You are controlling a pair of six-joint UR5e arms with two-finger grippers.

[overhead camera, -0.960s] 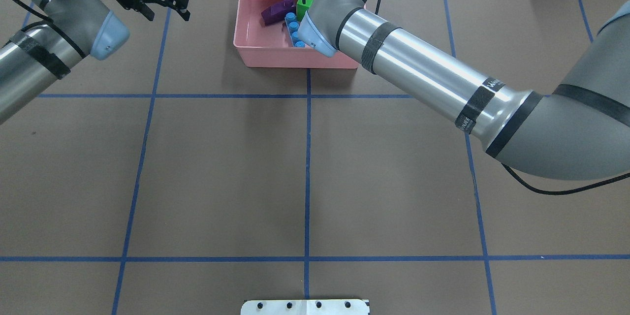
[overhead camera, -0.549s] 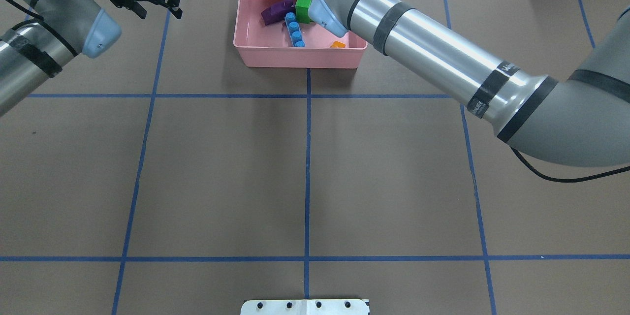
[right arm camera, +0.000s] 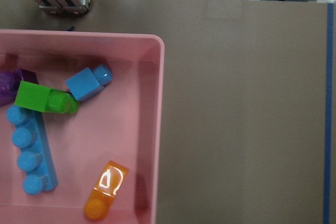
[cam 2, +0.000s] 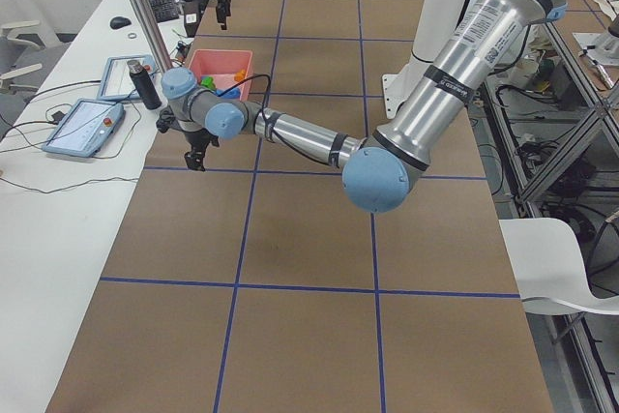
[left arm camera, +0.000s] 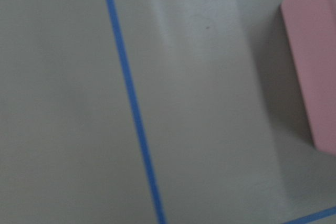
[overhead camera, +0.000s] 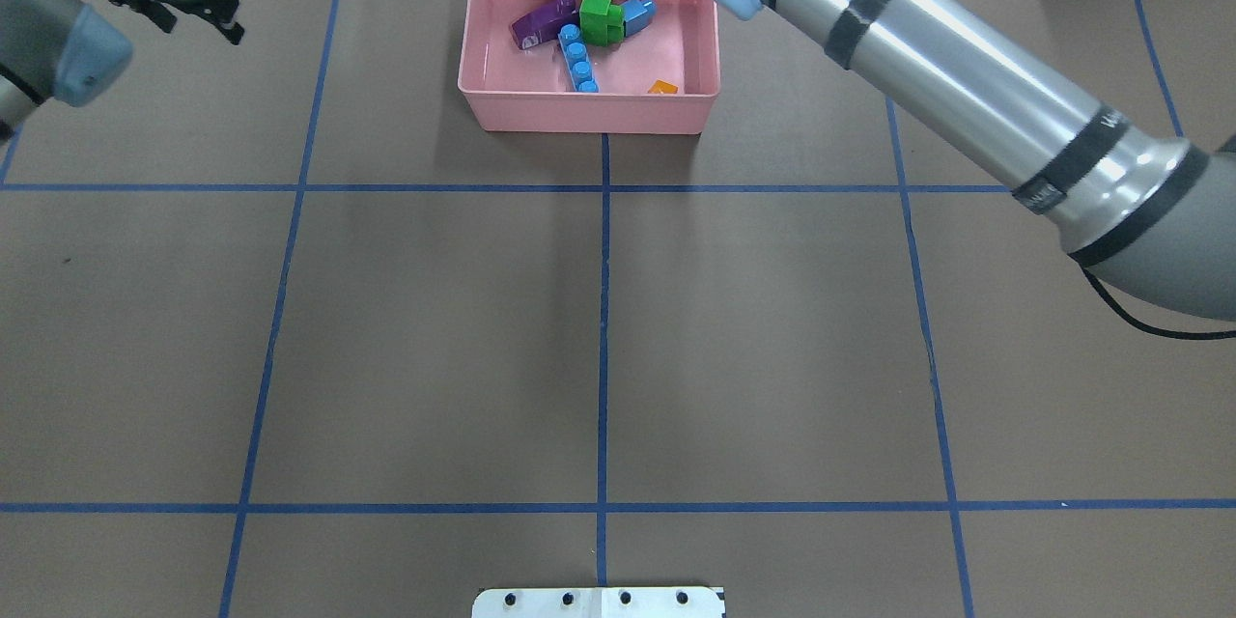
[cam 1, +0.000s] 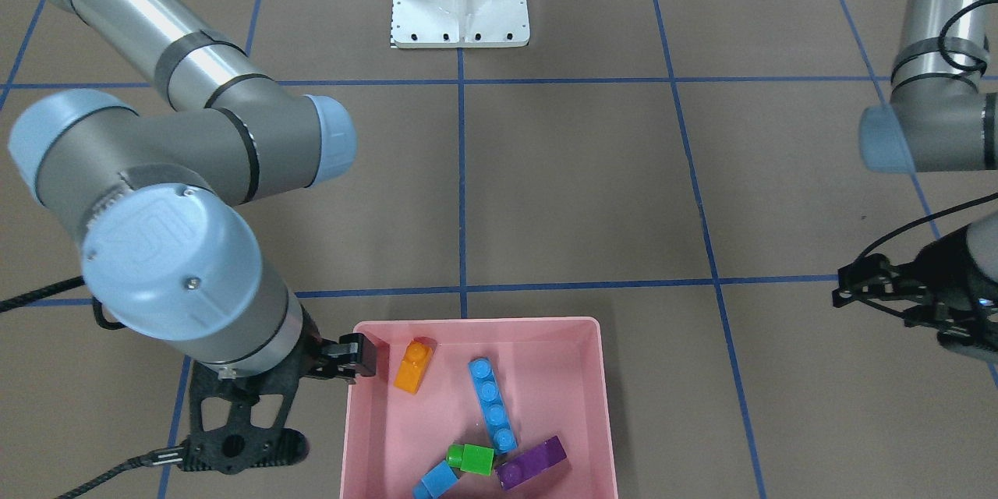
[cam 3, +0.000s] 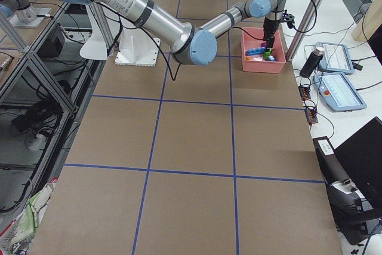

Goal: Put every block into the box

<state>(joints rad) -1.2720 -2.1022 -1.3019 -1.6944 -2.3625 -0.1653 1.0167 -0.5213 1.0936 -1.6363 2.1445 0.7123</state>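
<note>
A brown tabletop (overhead camera: 435, 357), marked into squares by blue tape lines (overhead camera: 603, 309), is seen from behind the robot. A shallow pink box (overhead camera: 589, 111) sits at the far middle of the tabletop. All five blocks lie inside it.

Along the far part of the box, three blocks cluster in a row. The purple block (overhead camera: 541, 21) is on the left, the green block (overhead camera: 601, 19) in the middle and the small blue block (overhead camera: 637, 14) on the right. The green block touches the small blue one. The long blue block (overhead camera: 577, 60) runs from this cluster toward the near wall, with its four studs facing up. The orange block (overhead camera: 662, 88) lies apart from the others, against the near wall by the near right corner.

The right arm reaches across from the right. The right hand (cam 3: 270, 34) hangs around the box's far right corner. Its fingers are apart. Its wrist camera looks down on that corner and the bare tabletop to the right of it.

The left hand (overhead camera: 203, 29) hovers over the far left of the tabletop, well apart from the box. Its fingers are spread and hold nothing.

A white metal base (overhead camera: 599, 602) sits at the near edge.
</note>
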